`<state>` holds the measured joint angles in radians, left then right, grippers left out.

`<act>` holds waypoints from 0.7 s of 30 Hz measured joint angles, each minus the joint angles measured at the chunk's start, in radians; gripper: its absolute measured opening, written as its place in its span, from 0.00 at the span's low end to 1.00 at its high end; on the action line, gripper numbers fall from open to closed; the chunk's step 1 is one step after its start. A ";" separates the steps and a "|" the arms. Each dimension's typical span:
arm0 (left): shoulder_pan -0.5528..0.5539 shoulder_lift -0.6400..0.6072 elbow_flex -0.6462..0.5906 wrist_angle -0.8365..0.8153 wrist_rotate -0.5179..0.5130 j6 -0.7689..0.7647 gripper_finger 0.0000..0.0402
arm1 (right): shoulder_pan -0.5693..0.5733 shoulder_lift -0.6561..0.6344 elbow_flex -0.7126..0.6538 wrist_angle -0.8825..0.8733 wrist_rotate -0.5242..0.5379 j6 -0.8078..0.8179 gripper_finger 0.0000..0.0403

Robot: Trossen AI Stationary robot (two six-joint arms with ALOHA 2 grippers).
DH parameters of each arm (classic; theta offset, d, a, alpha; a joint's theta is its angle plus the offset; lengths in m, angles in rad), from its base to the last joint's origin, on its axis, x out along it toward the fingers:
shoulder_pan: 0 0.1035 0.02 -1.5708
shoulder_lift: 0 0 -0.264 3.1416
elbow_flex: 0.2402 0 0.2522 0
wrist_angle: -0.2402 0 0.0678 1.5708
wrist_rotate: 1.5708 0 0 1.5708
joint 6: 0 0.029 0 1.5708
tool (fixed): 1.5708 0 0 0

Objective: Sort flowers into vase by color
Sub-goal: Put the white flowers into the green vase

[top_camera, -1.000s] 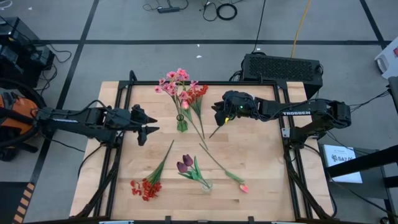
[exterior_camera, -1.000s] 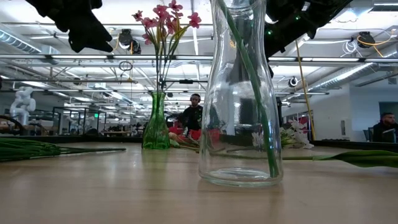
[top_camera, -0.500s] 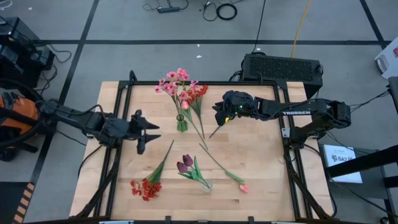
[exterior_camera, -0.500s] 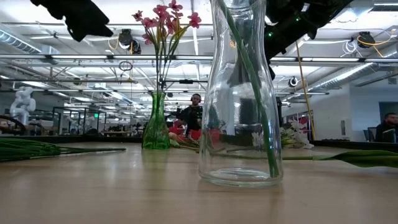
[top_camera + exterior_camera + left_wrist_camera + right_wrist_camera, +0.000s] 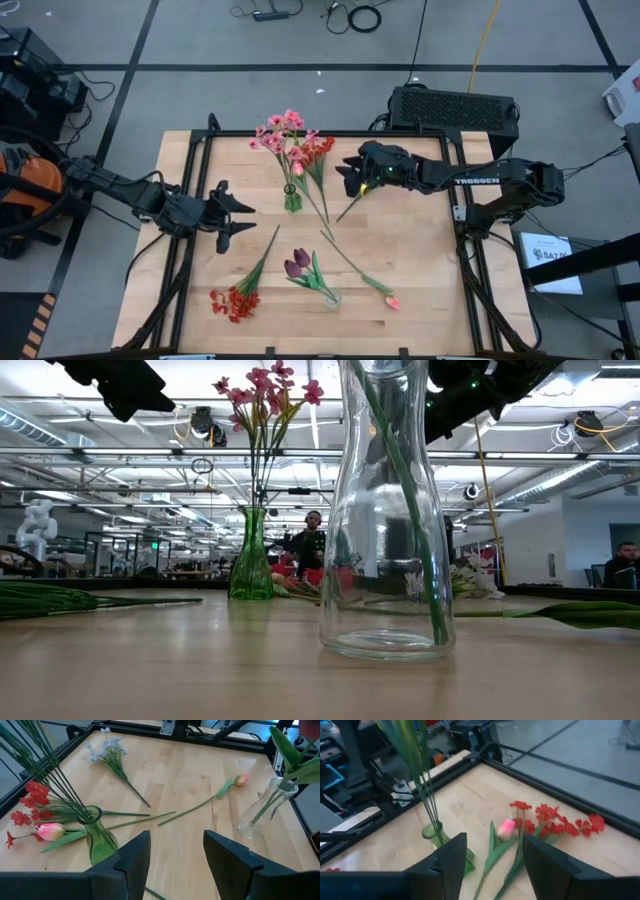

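Observation:
Pink blossoms stand in a green vase at the table's far middle. Red flowers and a pink bud lie beside it. Dark maroon tulips stand in a clear vase near the near edge. A red cluster, a long-stemmed pink bud and a pale blue sprig lie flat on the wood. My left gripper hangs open, left of the green vase. My right gripper hangs open, right of the vase, over the sprig's stem.
A black frame rims the wooden table. A dark box sits just beyond the far edge. Bare wood lies between the green vase and the clear vase, and along the table's right side.
My left gripper has risen and drawn slightly toward the table's near-left, staying open. The flowers and both vases have kept still.

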<state>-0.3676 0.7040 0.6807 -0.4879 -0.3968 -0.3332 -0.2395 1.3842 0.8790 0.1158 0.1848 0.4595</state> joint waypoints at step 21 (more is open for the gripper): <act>0.000 0.000 0.000 0.000 0.006 0.000 0.47 | -0.140 0.001 0.067 -0.480 0.055 0.553 0.32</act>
<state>-0.3672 0.7040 0.6807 -0.4876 -0.3904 -0.3336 -0.3794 1.3849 0.9463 -0.3638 0.2402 1.0123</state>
